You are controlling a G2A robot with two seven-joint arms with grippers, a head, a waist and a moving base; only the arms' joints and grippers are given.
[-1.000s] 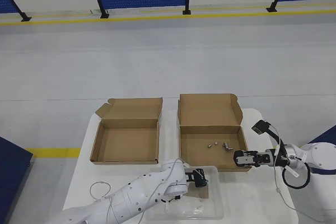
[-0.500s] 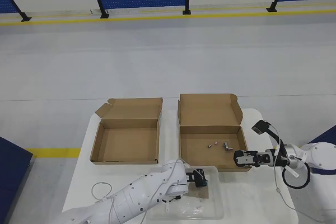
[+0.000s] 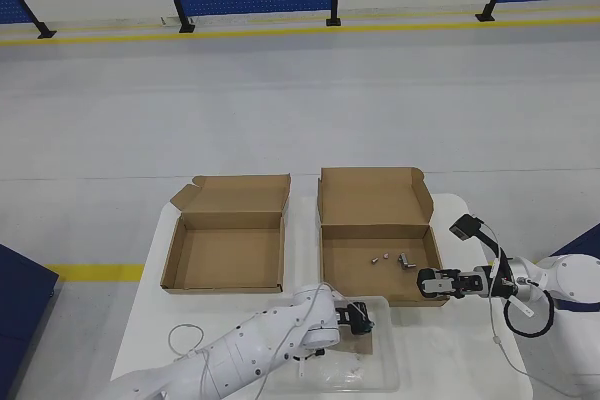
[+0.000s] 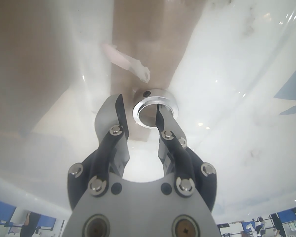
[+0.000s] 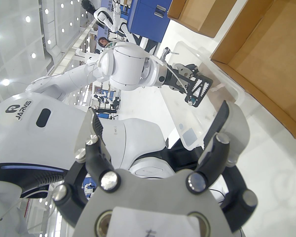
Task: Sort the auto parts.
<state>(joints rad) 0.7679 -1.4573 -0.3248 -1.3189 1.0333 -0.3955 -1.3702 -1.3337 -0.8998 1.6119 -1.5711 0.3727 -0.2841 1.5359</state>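
My left pincer (image 4: 138, 102) is down inside the clear tray (image 4: 236, 50) at the front of the white counter (image 3: 450, 350). Its two fingers are apart, not squeezing. One finger is inside the hole of a shiny metal ring (image 4: 156, 99) and the other is just outside it, so one side of the ring is between them. The ring lies flat on a brown bit of card (image 4: 150, 25) in the tray, and a small white plastic clip (image 4: 128, 61) lies just beside it.

My right pincer (image 5: 159, 114) is wide open and holds nothing. From above it hangs by the front right corner of the right box (image 3: 370, 195). A few little metal parts (image 3: 390, 259) lie in that box. The left box (image 3: 223, 255) sits next to it. Both are brown card with their lids open.

As for writing, a white sticker (image 5: 150, 223) on the base of my right pincer has a dark mark on it, but it is cut off at the edge and I cannot read it.
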